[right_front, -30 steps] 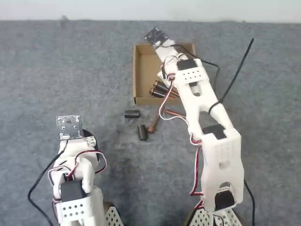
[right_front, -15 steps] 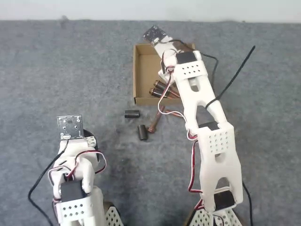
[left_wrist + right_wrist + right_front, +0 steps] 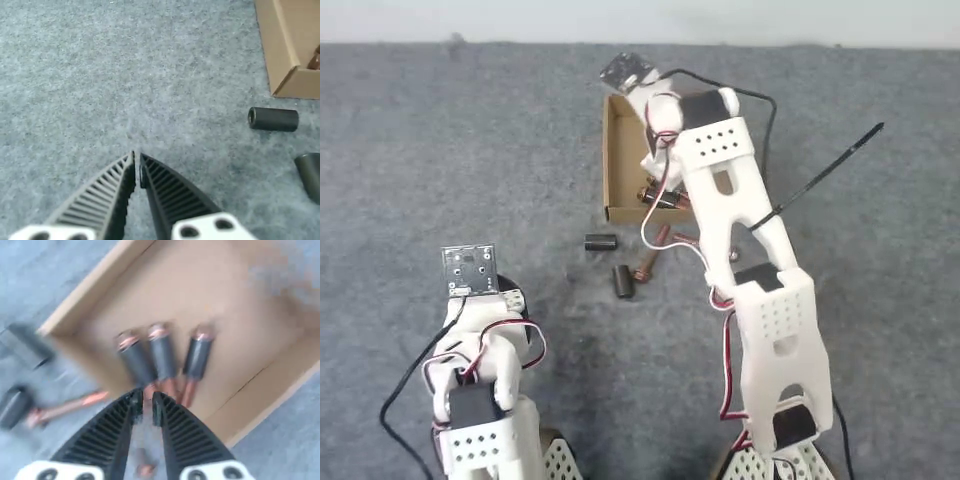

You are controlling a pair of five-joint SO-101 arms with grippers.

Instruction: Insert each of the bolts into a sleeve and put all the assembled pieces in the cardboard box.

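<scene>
Grey carpet (image 3: 440,150) covers the table.

Right arm (image 3: 775,320) is stretched far, over the cardboard box (image 3: 612,160). Right gripper (image 3: 146,402) hangs above the box's near wall, jaws all but closed, a thin slit between them and nothing gripped.

Left arm (image 3: 480,400) is folded at near left. Left gripper (image 3: 136,167) is clenched tight, empty, over bare carpet.

Three assembled pieces (image 3: 162,352) lie side by side in the box at its near wall.

Two loose sleeves lie on the carpet just near of the box: one (image 3: 601,242) crosswise, the other (image 3: 623,281) nearer. A bare bolt (image 3: 648,262) lies beside the second sleeve. Another bolt (image 3: 682,238) lies just right of it, partly behind wiring.

Judgement: a box drop-off looks complete, with two pairs left to assemble. The next move calls for opening a gripper over a bolt or sleeve, one part per arm.
</scene>
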